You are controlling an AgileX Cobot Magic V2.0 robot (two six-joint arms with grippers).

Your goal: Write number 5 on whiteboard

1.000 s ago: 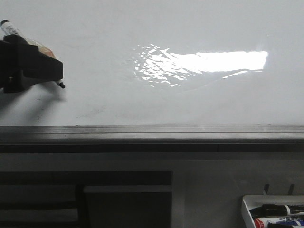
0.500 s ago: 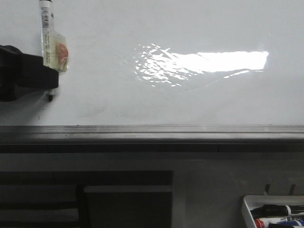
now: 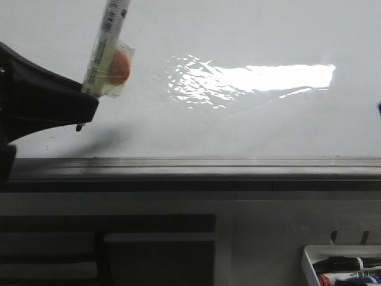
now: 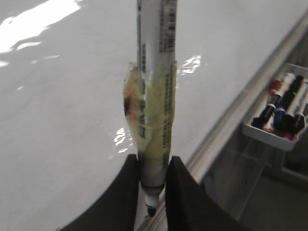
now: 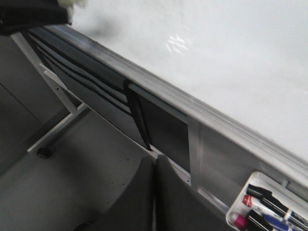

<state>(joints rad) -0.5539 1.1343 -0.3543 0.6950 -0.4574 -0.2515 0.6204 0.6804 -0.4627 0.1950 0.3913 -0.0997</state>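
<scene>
The left gripper [image 3: 80, 110], clamped on a taped marker [image 3: 107, 50], now sits larger and further right at the frame's left edge, its marker swung from leaning left to leaning right. The whiteboard [image 3: 238, 131] fills the upper frame without any number 5 (writing seems not yet begun). The right gripper [image 5: 154, 192] is pressed together, holding nothing, low off the board near the marker tray [image 5: 269, 207].

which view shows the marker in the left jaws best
The left wrist view: the marker fills it from barcoded barrel to black tip, clamped between the jaws. The front view shows its taped barrel at an angle, the tip barely visible. The right wrist view barely shows it.
</scene>
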